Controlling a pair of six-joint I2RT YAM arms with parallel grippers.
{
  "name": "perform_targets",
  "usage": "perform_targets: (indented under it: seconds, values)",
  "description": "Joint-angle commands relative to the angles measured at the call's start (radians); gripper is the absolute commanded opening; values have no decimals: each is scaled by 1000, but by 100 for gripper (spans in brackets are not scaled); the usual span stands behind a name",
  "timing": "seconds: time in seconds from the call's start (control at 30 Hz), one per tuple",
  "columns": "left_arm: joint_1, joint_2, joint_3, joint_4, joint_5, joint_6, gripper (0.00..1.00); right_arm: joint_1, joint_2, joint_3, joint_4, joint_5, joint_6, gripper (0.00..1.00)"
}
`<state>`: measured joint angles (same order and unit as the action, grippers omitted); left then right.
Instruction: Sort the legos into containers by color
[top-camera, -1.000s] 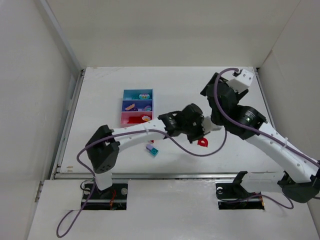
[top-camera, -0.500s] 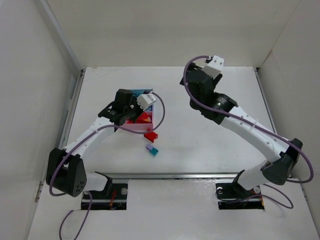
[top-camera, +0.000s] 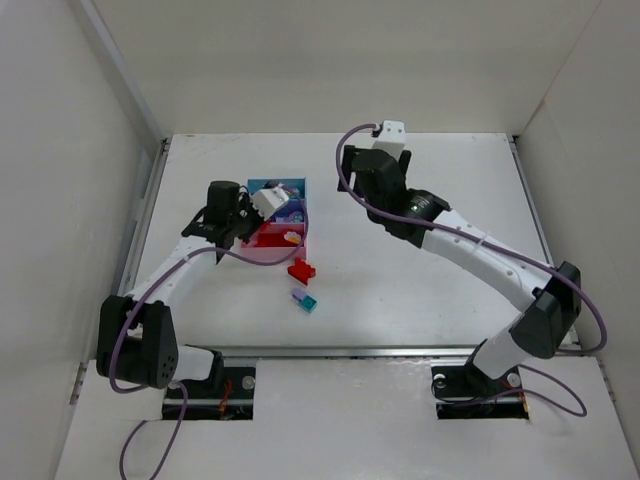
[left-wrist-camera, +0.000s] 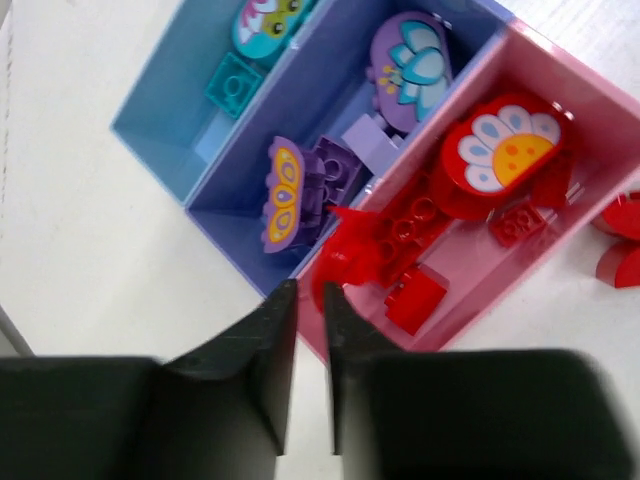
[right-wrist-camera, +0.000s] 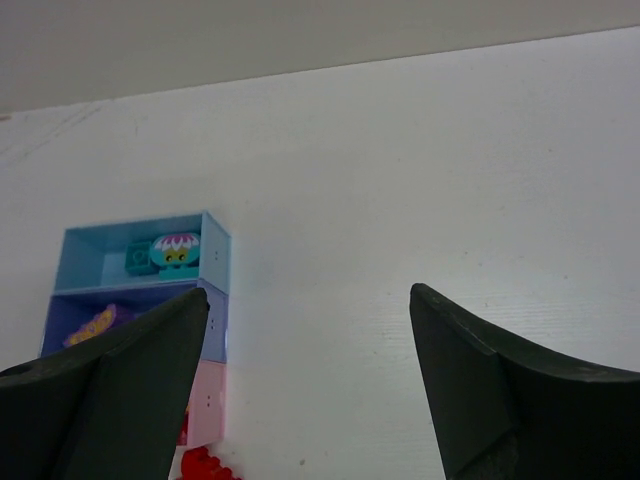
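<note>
The left pincer (left-wrist-camera: 308, 295) hangs tips-down over the wall of the pink tray (left-wrist-camera: 470, 278). Its jaws are almost together, with only a thin slit between them. A clear red arch piece (left-wrist-camera: 350, 255) sits right at the tips, just inside the tray. Whether it is pinched or already let go cannot be told.

Just beyond it lie several red bricks (left-wrist-camera: 410, 225) and a round red piece with a printed flower (left-wrist-camera: 505, 155). Next out from the pincer is the purple tray (left-wrist-camera: 250, 225), holding purple and lilac pieces. Farthest is the light blue tray (left-wrist-camera: 170, 130), with teal ones.

This looks like a red piece being dropped into its tray. The next move likely calls for parting the jaws fully and lifting clear of the wall. The pincer could then swing to the red brick (top-camera: 300, 270) on the table (top-camera: 450, 300), just outside the pink tray. A lilac brick (top-camera: 297, 295) and a teal brick (top-camera: 311, 304) lie together a little farther off.

The right pincer (right-wrist-camera: 310, 295) hovers wide open and empty, apart from the trays.
</note>
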<state>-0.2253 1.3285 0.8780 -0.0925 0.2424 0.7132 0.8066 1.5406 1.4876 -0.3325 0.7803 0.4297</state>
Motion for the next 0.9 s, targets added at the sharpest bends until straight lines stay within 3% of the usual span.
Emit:
perform_targets:
  seconds: [0.0,0.13,0.17,0.23,0.43,0.6,0.7,0.8,0.87]
  values:
    - [0,3,-17,1,70,116,17,9,36,20,52,-105,-103,88]
    - [0,3,-17,-53,90,131,24,29,50,42,9,-116,-124,93]
    - [0,3,-27,-53,74,131,39,29,50,28,9,-127,-124,93]
    - [0,-6,-27,-41,22,102,55,29,39,13,9,-151,-135,96]
    - [-9,-58,87,-50,-77,-103,58,39,6,-61,18,-278,-186,96]
    - [50,-117,130,-50,-331,-387,61,39,64,-108,18,-543,-255,96]
    - [116,-179,83,-61,-390,-533,64,74,145,-109,18,-599,-275,90]
    - [138,-245,-13,-84,-381,-578,64,111,232,-98,-19,-618,-287,85]
    - [138,-271,-74,-93,-380,-589,65,123,266,-89,-19,-645,-273,72]
